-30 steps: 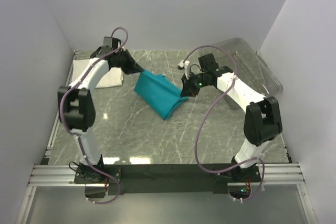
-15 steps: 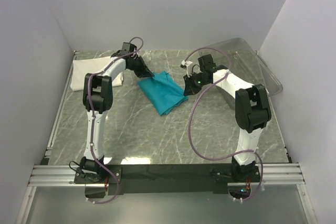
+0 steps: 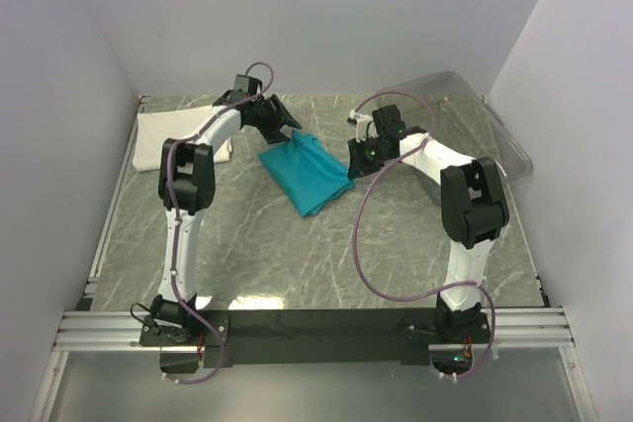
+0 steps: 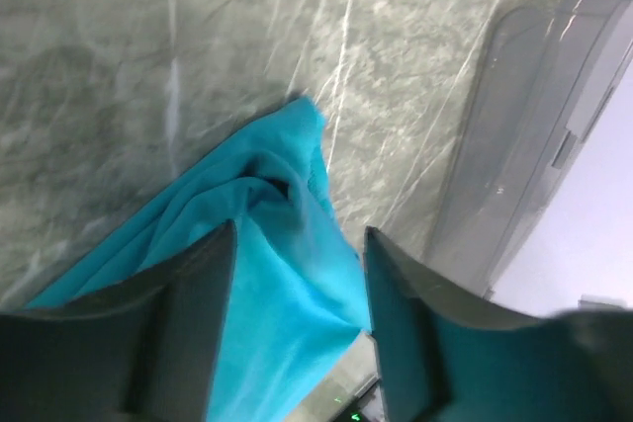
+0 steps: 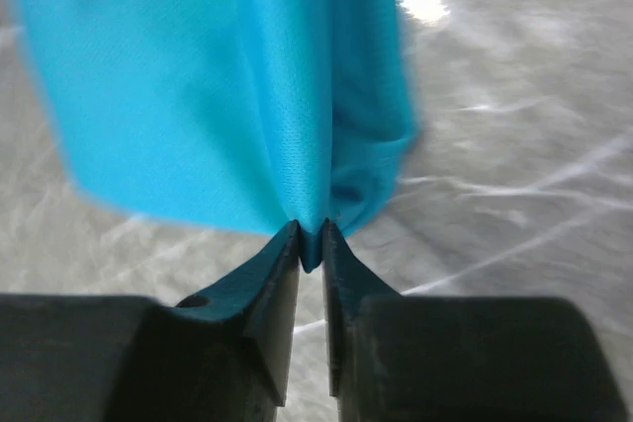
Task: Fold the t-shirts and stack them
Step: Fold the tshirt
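The teal t-shirt [image 3: 305, 173] lies folded in a narrow slanted bundle on the marble table [image 3: 297, 254]. My left gripper [image 3: 284, 122] hovers at its back left corner, open. In the left wrist view the teal t-shirt [image 4: 287, 284] shows between the spread fingers [image 4: 188, 333], untouched by them. My right gripper [image 3: 354, 159] is at the shirt's right corner. In the right wrist view the right gripper [image 5: 311, 244] stands nearly shut, pinching a fold of the teal t-shirt [image 5: 198, 86]. The white t-shirt [image 3: 178, 135] lies folded at the back left.
A clear plastic tray [image 3: 485, 121] leans at the back right corner behind the right arm, and its wall [image 4: 524, 116] also shows in the left wrist view. White walls close in the table on three sides.
Both arms carried the teal shirt's top edge back and over, making the bundle narrower. The left gripper has now opened and let go of the cloth. The right jaws have eased slightly.
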